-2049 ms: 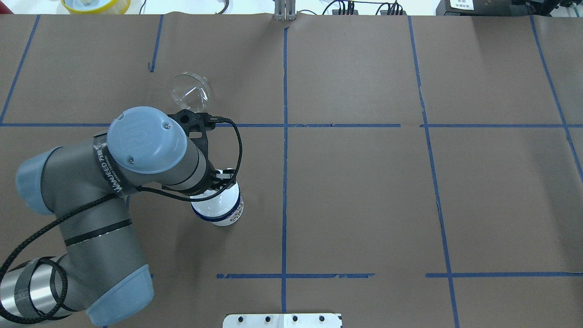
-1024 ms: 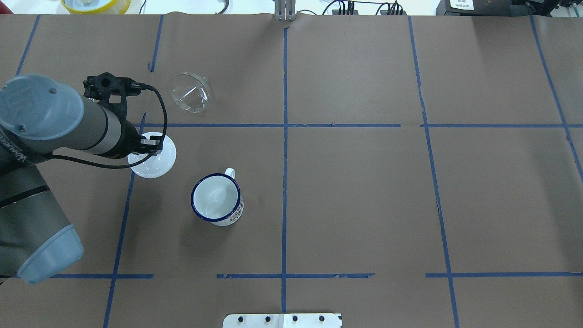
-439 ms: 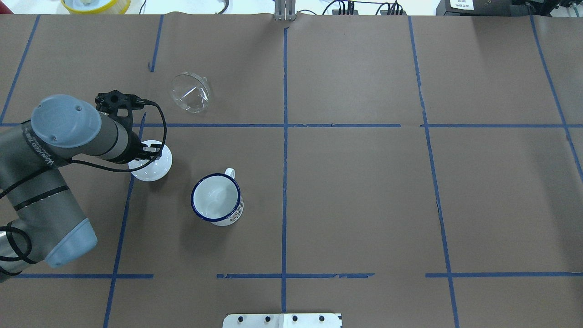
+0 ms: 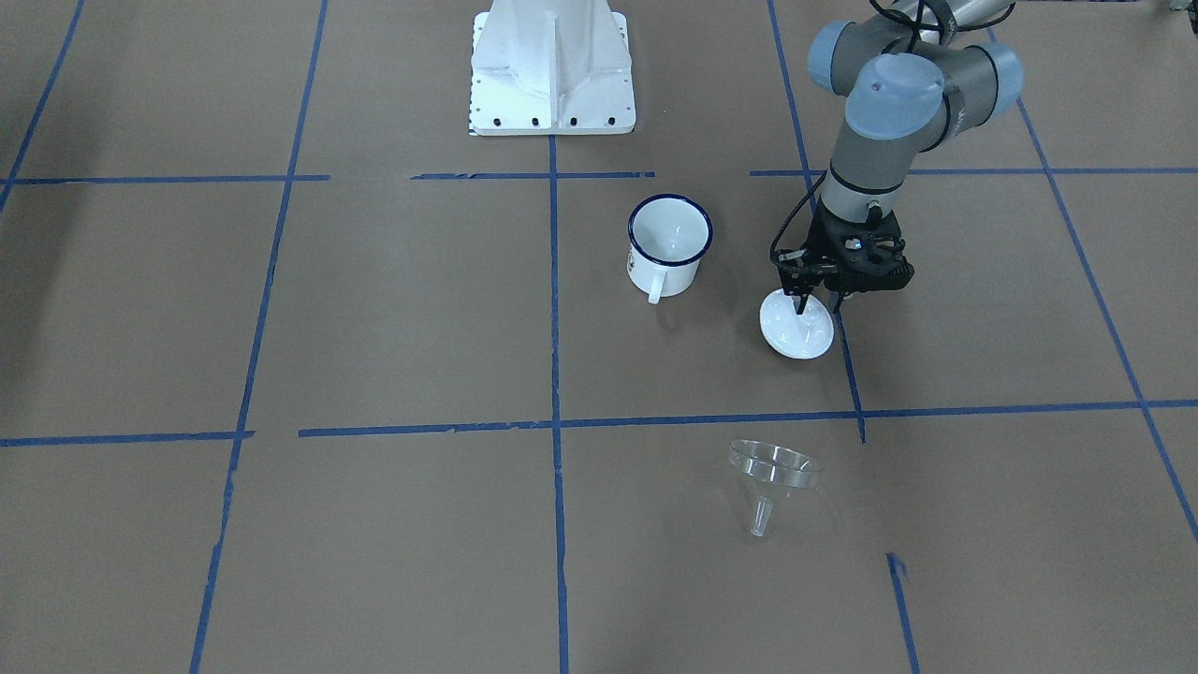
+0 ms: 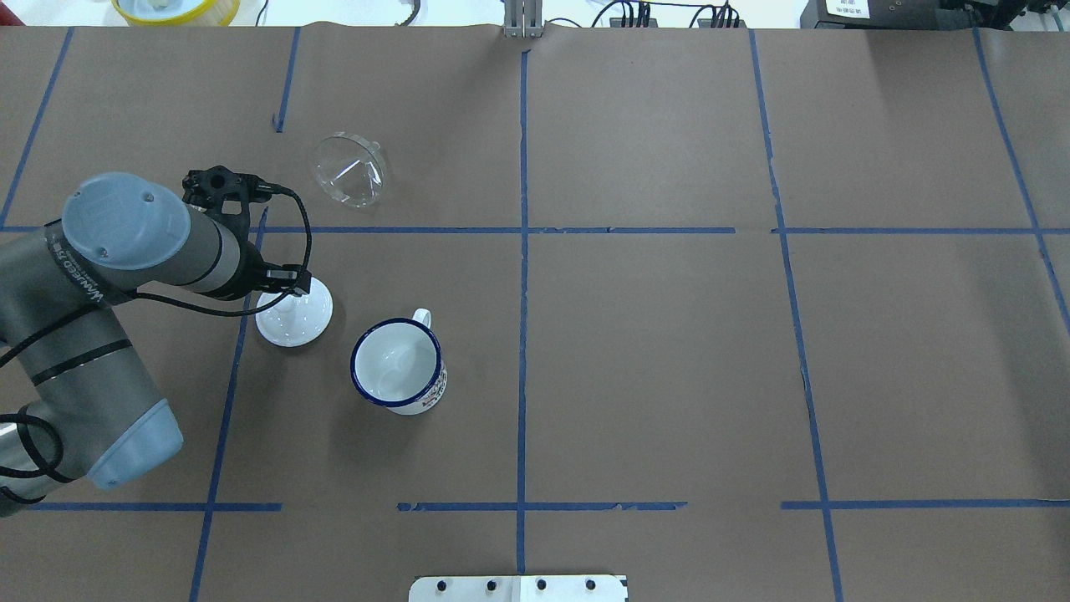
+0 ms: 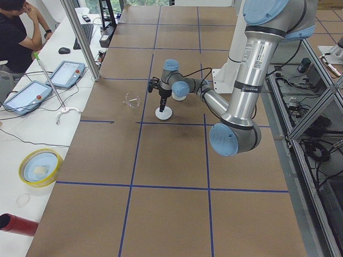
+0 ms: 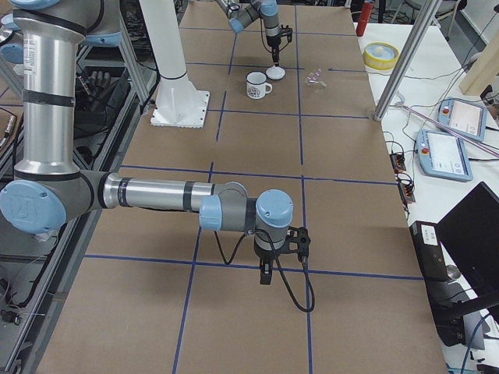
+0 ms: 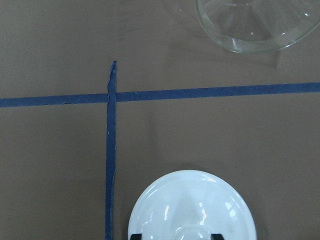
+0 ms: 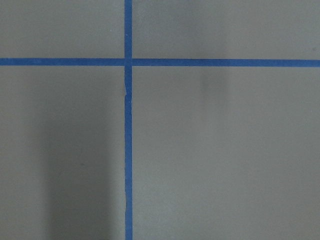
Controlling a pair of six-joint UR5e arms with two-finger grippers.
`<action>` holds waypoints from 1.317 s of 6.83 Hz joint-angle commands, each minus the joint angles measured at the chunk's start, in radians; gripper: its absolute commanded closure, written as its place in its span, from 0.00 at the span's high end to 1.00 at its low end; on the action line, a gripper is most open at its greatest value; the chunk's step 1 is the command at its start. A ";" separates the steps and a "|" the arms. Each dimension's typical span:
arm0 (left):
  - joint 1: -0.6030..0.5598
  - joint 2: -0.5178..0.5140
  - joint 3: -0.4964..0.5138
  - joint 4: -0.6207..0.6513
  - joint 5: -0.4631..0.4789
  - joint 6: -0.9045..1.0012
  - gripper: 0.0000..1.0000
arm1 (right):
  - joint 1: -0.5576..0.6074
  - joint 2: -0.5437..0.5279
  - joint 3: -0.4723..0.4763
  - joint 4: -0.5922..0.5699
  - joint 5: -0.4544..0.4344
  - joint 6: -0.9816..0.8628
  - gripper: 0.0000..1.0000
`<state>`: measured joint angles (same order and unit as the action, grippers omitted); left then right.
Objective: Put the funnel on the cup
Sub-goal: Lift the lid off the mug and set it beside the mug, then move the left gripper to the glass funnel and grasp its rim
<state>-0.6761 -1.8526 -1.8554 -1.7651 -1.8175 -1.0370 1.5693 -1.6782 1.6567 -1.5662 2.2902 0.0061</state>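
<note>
Funnel lies tilted on the table, apart from the uncovered cup, so the left gripper, letting go of the knob of the white lid, which lies flat, clear of both, should open fully before lifting.

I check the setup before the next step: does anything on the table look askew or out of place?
Yes. The funnel lies tipped on its side, spout pointing away from the robot, not standing on its rim. The cup stands upright and open; nothing looks spilled.
</note>
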 commanded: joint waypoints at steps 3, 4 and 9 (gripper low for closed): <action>-0.089 -0.186 0.068 -0.048 -0.016 -0.575 1.00 | 0.000 0.000 -0.002 0.000 0.000 0.000 1.00; -0.088 -0.201 0.146 -0.188 0.047 -0.745 1.00 | 0.000 0.000 0.000 0.000 0.000 0.000 1.00; -0.068 -0.338 0.485 -0.455 0.300 -1.054 1.00 | 0.000 0.000 0.000 0.000 0.000 0.000 1.00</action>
<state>-0.7527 -2.1620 -1.4302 -2.2094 -1.5578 -2.0584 1.5693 -1.6782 1.6567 -1.5662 2.2902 0.0061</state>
